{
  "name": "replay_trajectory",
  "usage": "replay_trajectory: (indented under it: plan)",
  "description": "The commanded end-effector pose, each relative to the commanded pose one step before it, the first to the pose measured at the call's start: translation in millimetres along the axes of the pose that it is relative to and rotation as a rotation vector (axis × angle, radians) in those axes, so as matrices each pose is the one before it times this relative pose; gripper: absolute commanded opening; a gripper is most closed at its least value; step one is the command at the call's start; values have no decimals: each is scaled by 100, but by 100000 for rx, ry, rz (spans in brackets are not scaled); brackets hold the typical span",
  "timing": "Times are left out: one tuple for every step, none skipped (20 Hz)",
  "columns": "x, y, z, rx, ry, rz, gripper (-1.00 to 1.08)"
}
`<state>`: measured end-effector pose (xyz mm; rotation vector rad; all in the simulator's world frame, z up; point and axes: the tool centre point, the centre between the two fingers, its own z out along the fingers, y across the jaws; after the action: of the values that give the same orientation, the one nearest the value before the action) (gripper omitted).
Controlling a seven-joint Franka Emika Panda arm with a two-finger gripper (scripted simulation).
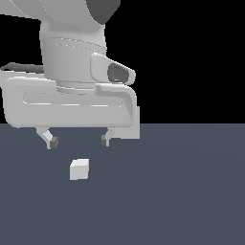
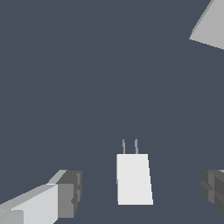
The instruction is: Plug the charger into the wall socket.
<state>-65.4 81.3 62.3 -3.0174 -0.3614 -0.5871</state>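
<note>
While the gripper (image 2: 140, 194) hangs above with jaws apart, the charger (image 2: 134, 178) lies on the floor (image 2: 65, 87), prongs (image 2: 130, 146) and long axis pointing toward the wall socket (image 2: 212, 26).

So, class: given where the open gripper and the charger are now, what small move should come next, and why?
Probably lower the gripper straight down around the charger. Its jaws are open and empty, and the wrist view shows the charger lying on the floor between the fingers, prongs pointing away. It has to be gripped before it can go to the socket.
</note>
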Motion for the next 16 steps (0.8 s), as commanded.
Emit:
replay_trajectory:
  plan:
    - [24, 5, 42, -67, 177, -90, 100]
    - [12, -2, -13, 0, 0, 0, 100]
    - [-28, -7, 2, 28, -91, 24, 100]
    - [-11, 0, 24, 0, 0, 0, 100]
    - [-32, 1, 72, 0, 0, 0, 100]
    - [-54, 2, 119, 0, 0, 0, 100]
    - [-75, 2, 166, 0, 0, 0, 100]
    - [-96, 3, 214, 0, 0, 0, 100]
    - [-115, -3, 257, -42, 2, -25, 100]
    - [-136, 4, 307, 0, 0, 0, 100]
    - [-156, 4, 353, 0, 0, 0, 100]
    - [-171, -2, 393, -41, 7, -25, 100]
    - [-190, 4, 445, 0, 0, 0, 100]
    - [-185, 3, 443, 0, 0, 0, 100]
    - [-157, -3, 384, -40, 18, -22, 100]
    - [-138, 0, 349, 0, 0, 0, 100]
